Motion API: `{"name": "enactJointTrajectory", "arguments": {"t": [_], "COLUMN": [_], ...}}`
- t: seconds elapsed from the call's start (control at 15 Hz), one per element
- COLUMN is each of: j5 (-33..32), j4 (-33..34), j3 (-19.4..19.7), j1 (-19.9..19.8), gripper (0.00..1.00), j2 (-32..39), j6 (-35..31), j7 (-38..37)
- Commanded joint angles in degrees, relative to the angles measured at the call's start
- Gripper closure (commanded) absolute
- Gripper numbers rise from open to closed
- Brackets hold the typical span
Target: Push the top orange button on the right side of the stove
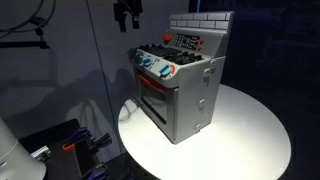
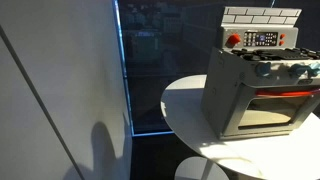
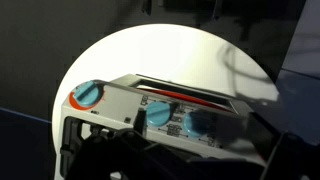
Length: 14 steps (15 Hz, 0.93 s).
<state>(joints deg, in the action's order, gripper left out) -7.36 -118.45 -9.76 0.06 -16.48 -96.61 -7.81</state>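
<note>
The grey toy stove stands on a round white table, with a white brick-pattern back and a dark button panel on top. An orange-red button sits beside the panel and also shows in an exterior view. Blue knobs line the front above the oven door. My gripper hangs in the air above and to the side of the stove, touching nothing; its fingers look apart. In the wrist view the knobs lie just below the gripper, whose fingers are dark and blurred.
A blue-lit dark partition stands behind the table. Black equipment with cables sits low beside the table. A pale wall panel fills one side. The stove stands near the table's edge.
</note>
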Motion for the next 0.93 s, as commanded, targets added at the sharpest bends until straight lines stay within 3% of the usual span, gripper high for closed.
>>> {"name": "enactJointTrajectory", "arguments": {"t": [0.0, 0.87], "j5": [-0.3, -1.1], "j4": [0.2, 3.1], "j3": [1.2, 2.0], "j1": [1.4, 1.0], "gripper": [0.0, 0.0], "j2": [0.1, 2.2], "j6": [0.1, -0.7], "j7": [-0.3, -1.7]}}
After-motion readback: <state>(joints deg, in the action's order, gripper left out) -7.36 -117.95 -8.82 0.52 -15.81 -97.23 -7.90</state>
